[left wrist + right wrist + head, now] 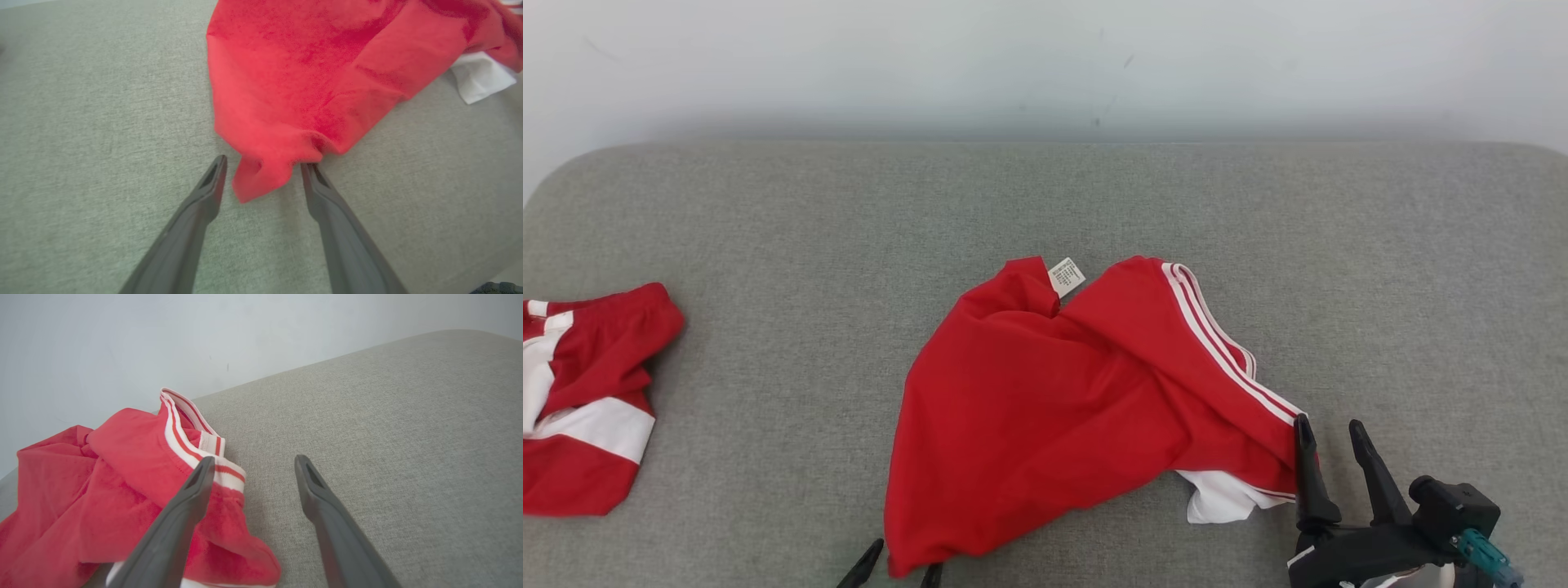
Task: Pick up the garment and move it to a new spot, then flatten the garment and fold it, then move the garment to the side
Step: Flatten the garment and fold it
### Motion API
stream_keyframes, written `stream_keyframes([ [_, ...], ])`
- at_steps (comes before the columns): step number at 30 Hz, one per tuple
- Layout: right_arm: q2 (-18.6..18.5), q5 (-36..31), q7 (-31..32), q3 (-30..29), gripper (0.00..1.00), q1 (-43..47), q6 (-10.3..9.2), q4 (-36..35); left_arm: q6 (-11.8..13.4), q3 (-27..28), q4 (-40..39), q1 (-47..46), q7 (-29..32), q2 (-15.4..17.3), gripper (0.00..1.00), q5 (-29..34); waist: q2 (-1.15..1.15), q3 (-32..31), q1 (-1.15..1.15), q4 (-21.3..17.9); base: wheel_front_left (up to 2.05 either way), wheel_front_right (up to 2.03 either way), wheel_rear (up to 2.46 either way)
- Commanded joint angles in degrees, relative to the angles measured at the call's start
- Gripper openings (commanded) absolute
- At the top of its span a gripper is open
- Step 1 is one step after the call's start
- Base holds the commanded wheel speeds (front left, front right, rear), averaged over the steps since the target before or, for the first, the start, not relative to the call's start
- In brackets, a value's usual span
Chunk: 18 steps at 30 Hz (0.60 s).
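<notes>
The red garment (1054,408) lies crumpled, its corner between the spread fingers of the left gripper (263,171). The right gripper (1330,433), also wide, stands at its striped edge. The grey table (1421,286) meets a pale wall (1045,65).

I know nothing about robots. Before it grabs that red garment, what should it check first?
1. Left gripper open: ok.
2. Red garment's near corner between the left fingers: ok.
3. Right gripper open: ok.
4. Striped edge between the right fingers: not ok, it lies mostly beside one finger.
5. Garment flat: not ok, rumpled.
6. Other garment out of the way: ok, apart at the table's left.
</notes>
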Motion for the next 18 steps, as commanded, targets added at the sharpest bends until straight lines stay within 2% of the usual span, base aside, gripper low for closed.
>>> stream_keyframes([
  [1, 0.02, -0.36, 0.05, -0.08, 1.0, 0.67, 0.09, -0.04, 0.07, 0.27, 0.2, -0.85, -1.24, -0.21, 1.0, -0.54, 0.0, -0.18, 0.0, 0.26, 0.0, 0.0, 0.0],
  [8, 0.02, -0.81, 0.05, -0.58, 1.0, 1.24, 0.1, -0.22, 1.15, 2.88, -3.87, -0.63, -7.54, -1.03, 1.0, -1.94, 0.0, -1.06, 0.0, 2.32, 0.0, 0.0, 0.0],
  [18, 0.02, 0.55, 0.05, 0.27, 1.0, 0.31, 0.09, 3.18, 3.14, 6.67, -6.55, 0.62, -8.67, -1.77, 1.0, -0.78, 0.0, -2.28, 0.0, 3.39, 0.0, 0.0, 0.0],
])
